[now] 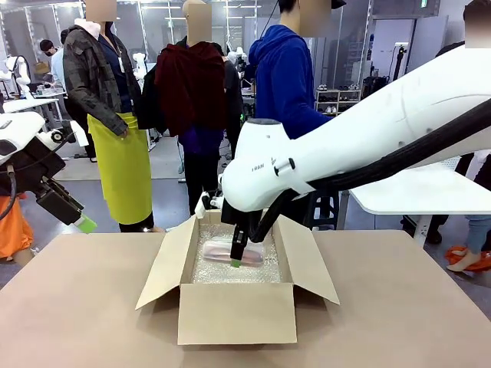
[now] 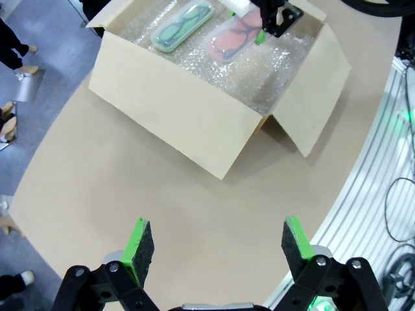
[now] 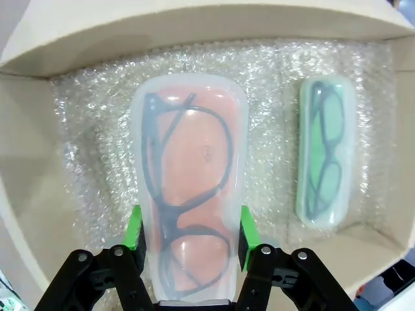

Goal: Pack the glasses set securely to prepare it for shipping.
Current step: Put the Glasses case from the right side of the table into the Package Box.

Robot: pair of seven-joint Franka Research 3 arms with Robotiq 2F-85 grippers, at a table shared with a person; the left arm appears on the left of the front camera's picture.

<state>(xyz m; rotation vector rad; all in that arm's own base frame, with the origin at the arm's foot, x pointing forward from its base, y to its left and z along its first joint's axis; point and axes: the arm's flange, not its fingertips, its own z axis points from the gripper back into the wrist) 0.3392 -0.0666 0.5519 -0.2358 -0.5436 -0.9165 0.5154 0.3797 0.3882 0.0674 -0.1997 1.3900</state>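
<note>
Nearest the front camera is the plain front wall of the open cardboard box (image 1: 238, 310), standing mid-tabletop (image 1: 77, 307) with its side flaps splayed outward.

Left of the box and well apart from it, the left end effector (image 2: 217, 246) hangs released over bare tabletop, with its green pads spread wide and nothing between them.

Inside the box, the mint case on a bubble-wrap lining (image 3: 91, 129) and the pink one held above it, both parts of the glasses set have their broad faces up and black frames showing through. The pink glasses case (image 3: 188, 194) is in clear wrapping and hangs around the middle of the box. The mint-green glasses case (image 3: 324, 155) lies just beside it without touching, seemingly on the side away from the box's front wall.

The two long axes are roughly parallel and run from one side flap toward the other, along the front wall.

The right end effector (image 3: 188, 233) reaches down into the box from the right, clenched around the middle of the pink case with a pad on each long edge. The case's free rounded ends point away from the fingers toward the box side walls.

I judge this to be the set-down of the second case. It does not yet rest on the lining.

The next move calls for settling it, easing the pads apart without nudging it into the mint case, and rising straight up clear of the flaps. Covering and closing are yet to be done.
</note>
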